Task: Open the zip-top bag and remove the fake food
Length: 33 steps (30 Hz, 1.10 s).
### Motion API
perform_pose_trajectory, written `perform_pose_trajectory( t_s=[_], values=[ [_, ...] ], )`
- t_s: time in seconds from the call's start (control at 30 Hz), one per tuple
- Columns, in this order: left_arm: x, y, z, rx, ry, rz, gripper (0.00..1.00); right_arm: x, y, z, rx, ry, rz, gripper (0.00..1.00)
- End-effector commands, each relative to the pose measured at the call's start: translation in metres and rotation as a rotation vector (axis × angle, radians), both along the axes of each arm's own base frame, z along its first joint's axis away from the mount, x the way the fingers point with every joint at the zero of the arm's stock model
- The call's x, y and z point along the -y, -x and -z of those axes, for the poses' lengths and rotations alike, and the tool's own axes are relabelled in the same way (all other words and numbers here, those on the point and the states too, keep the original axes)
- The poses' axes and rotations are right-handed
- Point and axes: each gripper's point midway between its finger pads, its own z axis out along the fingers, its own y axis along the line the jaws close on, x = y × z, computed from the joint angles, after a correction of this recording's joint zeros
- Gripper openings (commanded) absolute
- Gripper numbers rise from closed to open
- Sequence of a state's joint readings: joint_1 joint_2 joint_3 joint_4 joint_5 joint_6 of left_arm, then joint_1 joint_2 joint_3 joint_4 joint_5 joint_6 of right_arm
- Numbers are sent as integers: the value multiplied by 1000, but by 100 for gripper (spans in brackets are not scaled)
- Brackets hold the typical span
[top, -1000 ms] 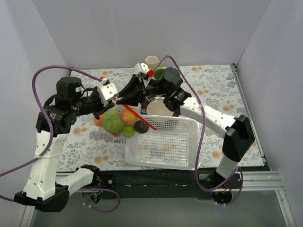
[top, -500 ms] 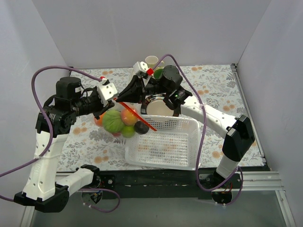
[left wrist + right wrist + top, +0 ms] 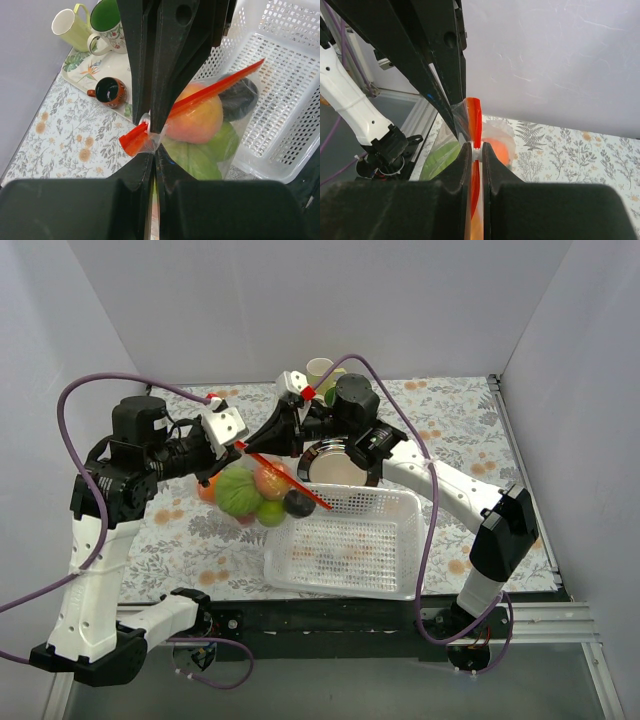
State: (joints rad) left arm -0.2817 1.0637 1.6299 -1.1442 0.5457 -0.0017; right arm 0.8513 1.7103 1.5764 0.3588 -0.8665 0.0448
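Observation:
The zip-top bag (image 3: pixel 258 502) hangs in the air between my two grippers, over the left end of the basket. Its orange-red zip strip (image 3: pixel 300 488) slants down to the right. Inside show a green cabbage (image 3: pixel 237 490), a peach (image 3: pixel 197 117), a dark plum (image 3: pixel 298 504) and an orange (image 3: pixel 498 150). My left gripper (image 3: pixel 154 151) is shut on the bag's clear corner just below the strip's end (image 3: pixel 132 141). My right gripper (image 3: pixel 476 146) is shut on the white slider of the strip (image 3: pixel 475 120), tip to tip with the left one (image 3: pixel 240 446).
A white perforated basket (image 3: pixel 350 545) lies at the front centre, under the bag's right end. A white bowl (image 3: pixel 330 468) sits behind it. A tray (image 3: pixel 85 75) holds mugs (image 3: pixel 107 22) and a small brown cup (image 3: pixel 106 91) at the back. Walls close in on three sides.
Both grippers and the bag have barely moved. My left grip is unchanged; my right gripper has closed.

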Motion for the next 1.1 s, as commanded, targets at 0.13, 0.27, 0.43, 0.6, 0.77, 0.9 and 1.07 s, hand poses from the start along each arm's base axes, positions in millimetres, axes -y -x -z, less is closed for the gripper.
perform_pose_trajectory(
  t_s=[0.13,0.27,0.43,0.6,0.77,0.9,1.07],
  values=[
    [0,2,-26,108,36,2,0,15,-30,21,-9,66,113,1],
    [-4,-5,-24,129,24,-31,0,25,-28,33,-8,93,134,1],
    [-7,-14,-45,191,35,-65,0,41,-25,52,-8,148,182,1],
    [-17,-33,-54,237,21,-150,0,56,-21,53,1,155,226,1],
    [-23,-46,-51,264,14,-209,0,66,-17,61,-14,180,248,1],
    [-26,-52,-54,281,23,-242,0,69,-13,69,-35,198,246,1],
    [-26,-54,-58,290,32,-249,0,66,-12,85,-91,230,234,1]
  ],
)
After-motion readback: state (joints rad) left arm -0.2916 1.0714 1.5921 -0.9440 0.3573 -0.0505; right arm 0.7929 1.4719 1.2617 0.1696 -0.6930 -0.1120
